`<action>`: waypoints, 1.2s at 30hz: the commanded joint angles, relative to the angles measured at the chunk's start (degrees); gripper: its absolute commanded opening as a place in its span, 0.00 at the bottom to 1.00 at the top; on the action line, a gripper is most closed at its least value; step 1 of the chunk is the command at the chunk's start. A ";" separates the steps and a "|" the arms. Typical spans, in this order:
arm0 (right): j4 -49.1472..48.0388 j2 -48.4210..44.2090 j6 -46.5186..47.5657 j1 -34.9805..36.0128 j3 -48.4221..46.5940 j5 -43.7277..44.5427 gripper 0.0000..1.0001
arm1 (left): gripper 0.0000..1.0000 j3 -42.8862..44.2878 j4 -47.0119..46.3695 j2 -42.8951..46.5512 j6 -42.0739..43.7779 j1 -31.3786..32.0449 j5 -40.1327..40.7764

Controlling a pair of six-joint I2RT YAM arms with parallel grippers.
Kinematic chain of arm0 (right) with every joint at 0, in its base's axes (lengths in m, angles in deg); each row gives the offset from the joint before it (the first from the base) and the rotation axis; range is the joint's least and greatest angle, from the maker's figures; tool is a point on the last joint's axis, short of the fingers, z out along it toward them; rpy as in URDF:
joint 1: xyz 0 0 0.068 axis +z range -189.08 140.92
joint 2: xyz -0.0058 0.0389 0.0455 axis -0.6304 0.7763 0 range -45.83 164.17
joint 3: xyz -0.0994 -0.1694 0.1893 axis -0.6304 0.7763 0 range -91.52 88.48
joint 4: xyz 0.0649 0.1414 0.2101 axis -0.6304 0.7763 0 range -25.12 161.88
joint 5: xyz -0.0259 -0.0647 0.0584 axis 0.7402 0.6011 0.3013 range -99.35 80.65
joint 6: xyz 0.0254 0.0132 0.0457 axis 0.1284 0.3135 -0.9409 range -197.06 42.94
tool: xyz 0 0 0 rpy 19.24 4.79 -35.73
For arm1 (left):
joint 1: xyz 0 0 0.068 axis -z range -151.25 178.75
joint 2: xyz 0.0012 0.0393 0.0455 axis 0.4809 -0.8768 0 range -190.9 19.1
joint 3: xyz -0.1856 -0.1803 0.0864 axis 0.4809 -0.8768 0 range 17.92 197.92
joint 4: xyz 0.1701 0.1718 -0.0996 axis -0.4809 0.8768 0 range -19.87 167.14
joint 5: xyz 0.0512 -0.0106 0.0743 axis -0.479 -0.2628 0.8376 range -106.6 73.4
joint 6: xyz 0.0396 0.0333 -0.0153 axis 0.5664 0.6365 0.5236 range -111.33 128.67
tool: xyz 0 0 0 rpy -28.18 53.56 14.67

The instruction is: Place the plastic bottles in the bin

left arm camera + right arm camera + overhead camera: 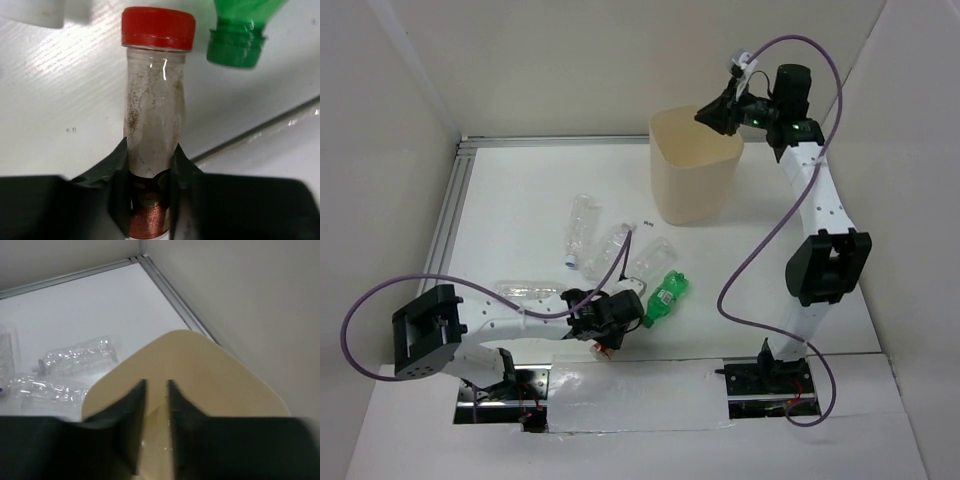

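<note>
My left gripper [607, 322] is shut on the clear bottle with the red cap [158, 27] and red label, low near the table's front edge; the fingers [119, 175] clamp its body just above the label. The green bottle [666, 294] lies right beside it, its green cap [235, 47] near the red cap. Several clear bottles lie on the table at mid-left, among them [580, 228], [613, 246], [651, 258]. My right gripper [713, 113] hovers over the beige bin [695, 170], its jaws a narrow gap apart with nothing seen between them; the bin's inside [225, 375] shows below.
Another clear bottle [528, 290] lies by my left arm. Three clear bottles [77, 352] show left of the bin in the right wrist view. White walls enclose the table, with a metal rail [450, 215] along the left and back. A seam [260, 135] runs at the table front.
</note>
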 commanded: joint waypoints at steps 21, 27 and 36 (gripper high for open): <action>30.61 -37.61 45.23 -16.47 45.63 -6.66 0.01 | 0.00 50.83 -45.28 -15.53 23.30 -25.07 -9.47; 32.55 -43.32 49.98 -14.10 54.15 -3.50 0.45 | 0.06 67.44 -49.38 -33.02 20.73 -27.63 -6.85; 31.93 -49.22 77.45 -7.62 65.23 -7.62 1.00 | 0.89 75.46 -41.46 -40.00 24.78 -27.10 -3.67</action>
